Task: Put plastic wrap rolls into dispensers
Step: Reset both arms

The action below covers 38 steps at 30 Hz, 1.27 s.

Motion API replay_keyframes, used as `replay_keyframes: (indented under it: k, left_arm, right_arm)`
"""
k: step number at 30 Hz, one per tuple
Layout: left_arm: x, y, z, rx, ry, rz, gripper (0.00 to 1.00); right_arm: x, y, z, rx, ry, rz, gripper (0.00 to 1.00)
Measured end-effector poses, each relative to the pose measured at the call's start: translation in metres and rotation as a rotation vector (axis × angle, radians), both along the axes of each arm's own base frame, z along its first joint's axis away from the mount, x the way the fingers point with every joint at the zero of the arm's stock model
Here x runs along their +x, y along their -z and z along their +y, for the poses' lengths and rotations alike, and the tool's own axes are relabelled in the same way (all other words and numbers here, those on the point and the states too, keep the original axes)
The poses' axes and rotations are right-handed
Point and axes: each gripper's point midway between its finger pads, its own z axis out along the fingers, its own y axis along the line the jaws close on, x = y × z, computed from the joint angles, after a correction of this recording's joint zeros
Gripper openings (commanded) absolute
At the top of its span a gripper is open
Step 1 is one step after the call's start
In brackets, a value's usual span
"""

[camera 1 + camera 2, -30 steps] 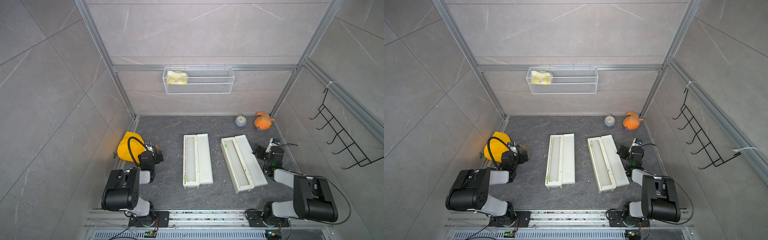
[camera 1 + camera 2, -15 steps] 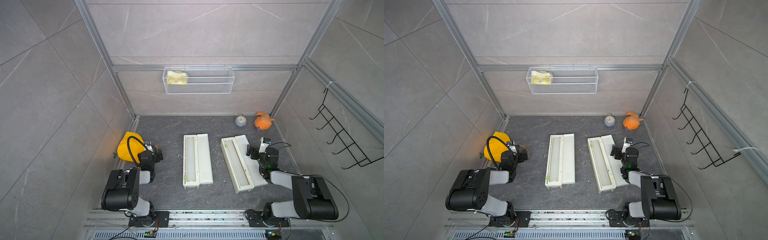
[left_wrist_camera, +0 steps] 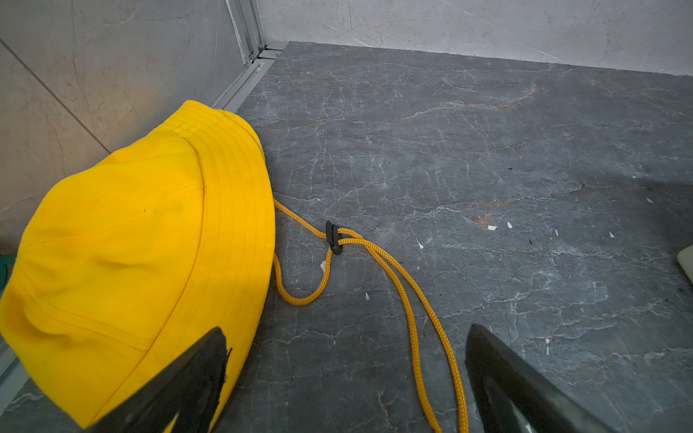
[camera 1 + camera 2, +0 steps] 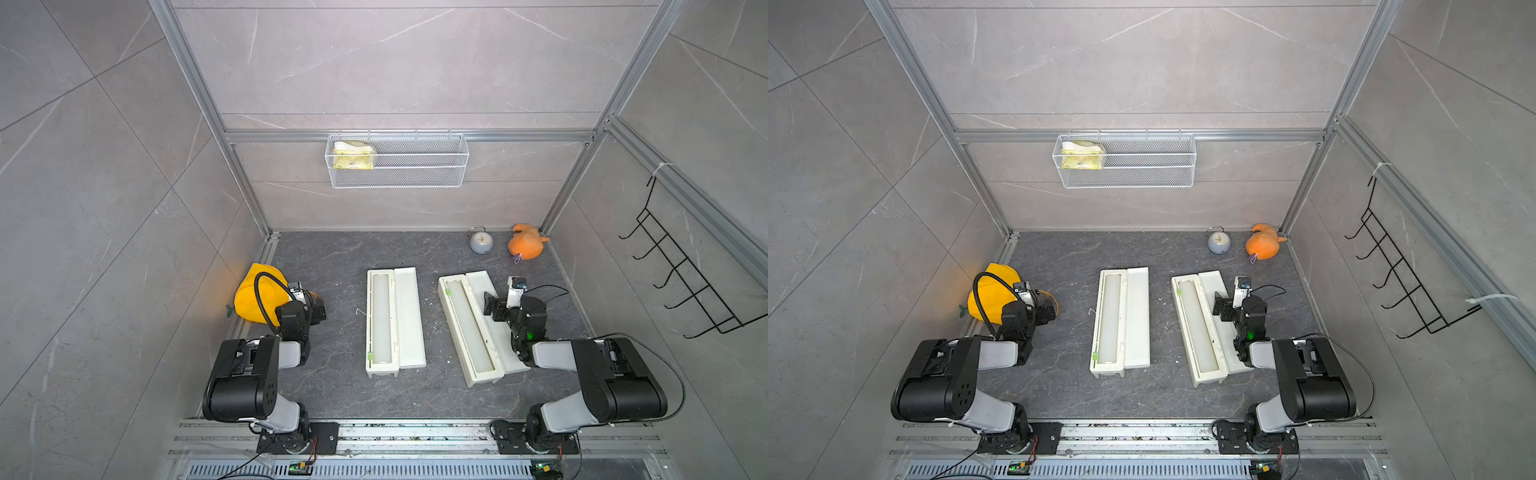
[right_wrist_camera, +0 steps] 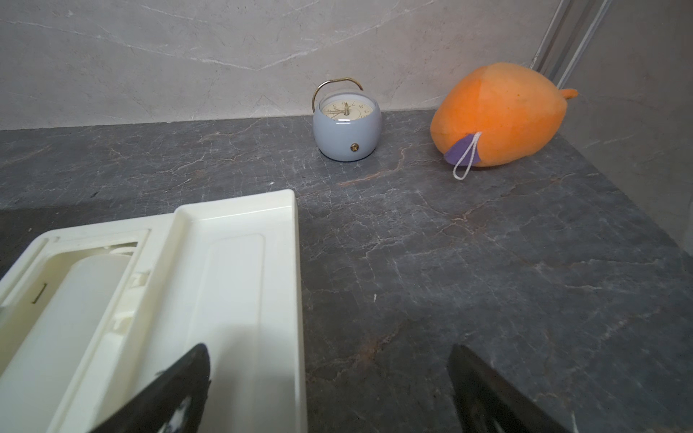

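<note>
**Item 1.** First dispenser (image 4: 409, 320), a long narrow white plastic box on the dark grey stone-look bench (image 4: 332, 266), nearer the left arm. Its hinged lid lies flat open. The first roll (image 4: 379, 320), a milky translucent film cylinder, is seated in the trough.

**Item 2.** Second dispenser (image 4: 478, 282), same type, angled, nearer the right arm, lid also flat open. The second roll (image 4: 467, 328) is seated inside.

**Item 3.** Right gripper (image 5: 328, 350), jaws wide and empty. It straddles the second dispenser's free lid edge, one finger above the lid and the other above bare bench.

**Item 4.** Left gripper (image 3: 347, 330), jaws wide and empty, parked by a yellow cloth bucket hat (image 3: 142, 243) with its braided cord (image 3: 393, 277) between the fingers.

**Item 5.** Bystanders: grey-blue round alarm clock (image 5: 347, 127), orange plush toy (image 5: 498, 116), white wire mesh basket (image 4: 399, 166) on the back wall.

**Handling note (judgement).** Both rolls look loaded, so closing the lids is likely what remains. Hook the outer finger low under the free lid edge. Swing the lid in an arc about the hinge rather than pushing sideways, since the light box would probably slide. Press along the lid's length until it latches.
</note>
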Motion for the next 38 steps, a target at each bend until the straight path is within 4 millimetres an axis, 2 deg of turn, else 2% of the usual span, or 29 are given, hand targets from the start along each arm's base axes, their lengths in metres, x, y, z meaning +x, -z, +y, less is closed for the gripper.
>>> replay_keyframes:
  k: [10, 16, 19, 24, 38]
  left_arm:
    - [0.000, 0.000, 0.000, 0.000, 0.000, 0.000, 1.00]
    - [-0.007, 0.002, 0.000, 0.002, 0.001, -0.022, 1.00]
    - [-0.010, 0.008, 0.000, 0.001, 0.001, 0.003, 1.00]
    - [-0.001, -0.002, 0.001, 0.000, 0.001, -0.017, 1.00]
    - [-0.001, -0.001, 0.001, 0.000, 0.001, -0.011, 1.00]
  right_arm:
    - [0.000, -0.001, -0.002, -0.010, 0.021, -0.005, 1.00]
    - [-0.015, 0.000, -0.007, -0.017, 0.048, -0.055, 1.00]
    - [-0.012, -0.003, -0.008, -0.019, 0.055, -0.063, 1.00]
    - [-0.001, -0.011, -0.008, -0.025, 0.069, -0.070, 1.00]
    - [-0.003, -0.004, -0.008, -0.036, 0.080, -0.038, 1.00]
